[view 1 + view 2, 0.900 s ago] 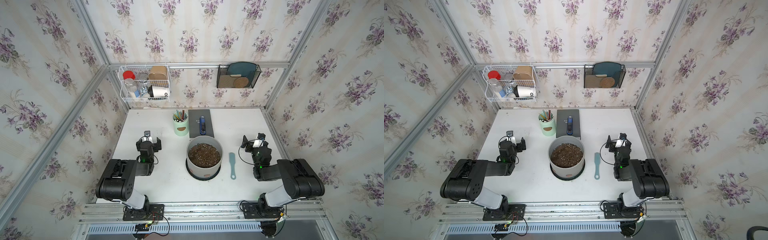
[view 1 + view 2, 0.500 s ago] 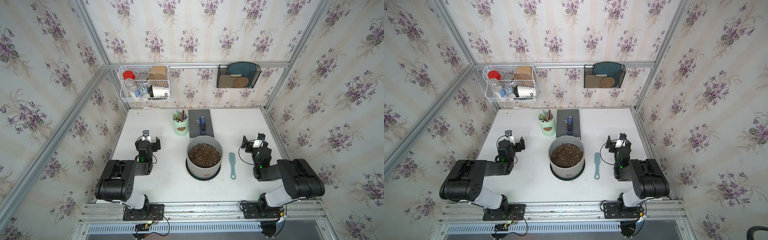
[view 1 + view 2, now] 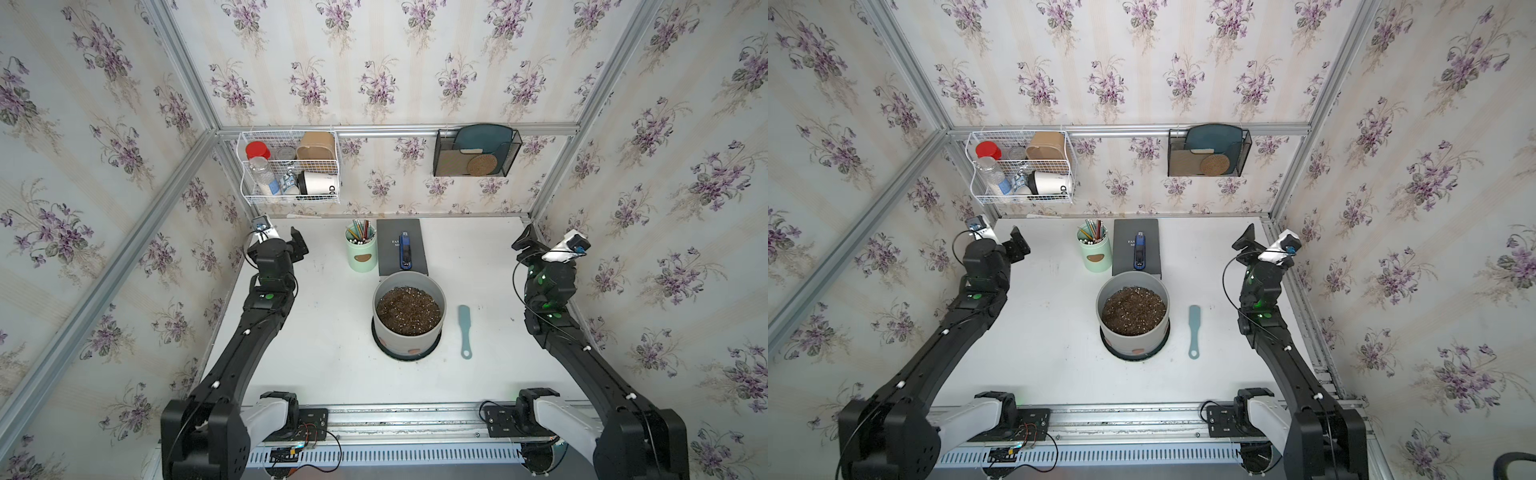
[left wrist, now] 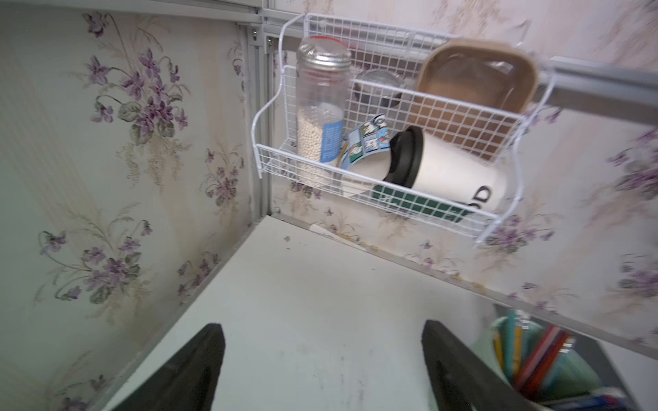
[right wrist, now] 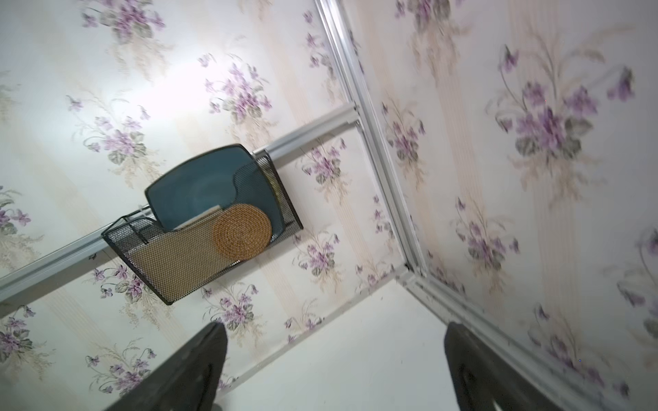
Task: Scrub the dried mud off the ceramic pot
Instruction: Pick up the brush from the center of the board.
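Left tool: spread wide, empty, back-left over worktop. Right tool: spread wide, empty, far right. Ceramic pot: centre, full of soil; likely heavy, rigid, chippable, slick. Brace at rim. Dried mud: low on near side. Brush just beside.

- Evenly bright in both top views — crisp down to the ceramic pot, barely any shadow.
- Wide-angle stretch toward the edges.
- Motion blur at both wrist views' margins — white glare on the wallpaper.
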You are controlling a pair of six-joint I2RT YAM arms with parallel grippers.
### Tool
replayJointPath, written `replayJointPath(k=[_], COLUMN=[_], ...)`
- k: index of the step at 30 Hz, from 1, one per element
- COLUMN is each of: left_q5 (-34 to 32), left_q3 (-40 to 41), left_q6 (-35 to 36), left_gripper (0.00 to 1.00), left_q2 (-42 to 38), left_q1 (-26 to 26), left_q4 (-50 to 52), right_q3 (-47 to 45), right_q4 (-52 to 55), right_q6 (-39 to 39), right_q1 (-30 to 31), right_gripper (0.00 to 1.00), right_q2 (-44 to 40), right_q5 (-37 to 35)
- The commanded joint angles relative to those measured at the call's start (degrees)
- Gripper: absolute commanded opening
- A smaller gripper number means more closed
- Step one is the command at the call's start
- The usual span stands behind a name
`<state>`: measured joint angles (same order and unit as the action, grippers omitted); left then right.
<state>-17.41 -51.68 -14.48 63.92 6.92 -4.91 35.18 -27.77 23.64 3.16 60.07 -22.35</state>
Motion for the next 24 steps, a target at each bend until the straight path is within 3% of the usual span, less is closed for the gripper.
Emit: replayJointPath(k=[1, 4, 5, 6, 7, 8, 11, 13, 19, 24], left_q5=[10.35, 9.37, 10.21, 11.43, 11.82, 12.3, 13.53, 14.36, 19.35, 23.36], left_q3=[-4.41, -6.34, -6.16, -5.86, -5.67, -5.21, -4.85, -4.62, -7.57, -6.7], left_q6=[-11.96, -13.46, -14.3, -15.23, -16.22, -17.2, -17.44, -16.76, -15.62, -18.13], left_gripper=[0.78, 0.75, 0.75, 0.81, 0.88, 0.89, 0.86, 0.83, 0.71, 0.67], left_q2=[-2.64, -4.25, -4.66, -4.99, -5.24, -5.62, -6.76, -7.27, -6.32, -5.7], left_q1=[7.13, 16.32, 18.72, 20.59, 22.03, 23.0, 23.82, 23.68, 22.81, 22.6], left_q4=[24.98, 30.45, 31.01, 31.46, 32.12, 32.35, 32.09, 30.69, 31.99, 28.85], right_q3=[8.51, 15.32, 15.69, 15.13, 13.91, 12.66, 10.19, 11.37, 4.83, -1.12], right_q4=[35.61, 52.98, 54.6, 54.58, 53.62, 52.05, 50.11, 56.17, 66.96, 64.19], right_q6=[13.36, 19.11, 19.03, 18.27, 17.83, 17.73, 17.15, 17.72, 25.21, 26.77], right_q1=[0.42, 8.16, 10.69, 12.33, 12.42, 11.4, 5.27, 4.5, 20.41, 27.07], right_gripper=[1.0, 1.0, 1.0, 1.0, 1.0, 1.0, 1.0, 1.0, 0.87, 0.72], right_q2=[5.99, 8.96, 8.47, 7.29, 5.65, 3.81, 0.61, 3.48, 0.92, 0.46], right_q5=[9.72, 1.6, -1.51, -3.36, -3.43, -2.58, 10.01, 12.09, 6.24, 11.83])
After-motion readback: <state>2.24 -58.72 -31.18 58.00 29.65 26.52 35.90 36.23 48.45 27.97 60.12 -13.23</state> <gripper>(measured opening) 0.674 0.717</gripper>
